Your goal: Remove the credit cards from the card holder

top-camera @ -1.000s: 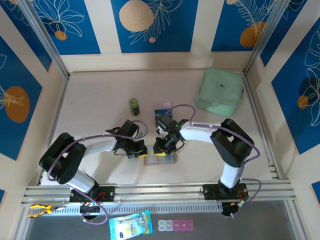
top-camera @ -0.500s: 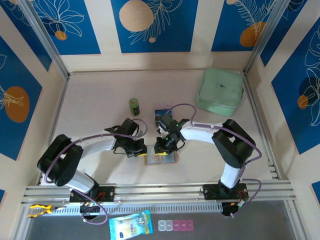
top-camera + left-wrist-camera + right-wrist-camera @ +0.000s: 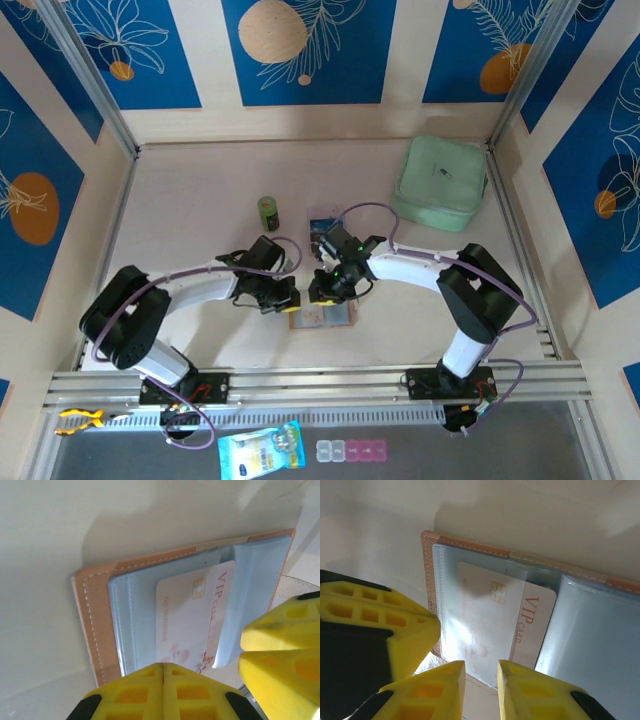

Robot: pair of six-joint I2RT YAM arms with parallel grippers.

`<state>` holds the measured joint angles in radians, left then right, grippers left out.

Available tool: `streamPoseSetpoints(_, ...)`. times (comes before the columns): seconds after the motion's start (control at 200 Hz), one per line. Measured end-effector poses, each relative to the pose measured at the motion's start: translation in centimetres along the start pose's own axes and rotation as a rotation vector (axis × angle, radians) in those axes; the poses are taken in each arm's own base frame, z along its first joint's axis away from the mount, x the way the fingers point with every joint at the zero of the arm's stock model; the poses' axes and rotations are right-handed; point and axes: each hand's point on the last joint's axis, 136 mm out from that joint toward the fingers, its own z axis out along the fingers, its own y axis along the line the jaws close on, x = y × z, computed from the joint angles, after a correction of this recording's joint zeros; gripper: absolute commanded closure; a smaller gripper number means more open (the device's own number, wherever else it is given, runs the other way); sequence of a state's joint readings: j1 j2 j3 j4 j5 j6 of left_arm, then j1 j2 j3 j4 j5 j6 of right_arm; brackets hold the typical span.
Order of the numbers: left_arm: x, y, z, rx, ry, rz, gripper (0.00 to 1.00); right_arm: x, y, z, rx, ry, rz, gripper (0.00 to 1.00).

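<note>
I see the card holder lying open on the table, low centre of the top view, pink card pocketed, left tool pinched closed, right tool narrowly parted.

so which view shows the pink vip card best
Right wrist: the pink card shows its chip and VIP CARD lettering, half under the card holder's clear pocket. Left wrist shows it too, lower end behind yellow fingers. In top external it is too small to read.
</note>
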<state>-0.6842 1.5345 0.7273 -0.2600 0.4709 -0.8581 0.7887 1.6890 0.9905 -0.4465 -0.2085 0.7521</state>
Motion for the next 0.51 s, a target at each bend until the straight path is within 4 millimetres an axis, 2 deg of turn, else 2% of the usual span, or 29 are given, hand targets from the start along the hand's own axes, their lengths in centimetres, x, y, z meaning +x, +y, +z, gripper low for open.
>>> streamPoseSetpoints(0.505, 0.1, 1.2, 0.6, -0.038, 0.007, 0.005, 0.92, 0.5, -1.8, 0.5, 0.013, 0.014, 0.052, 0.75)
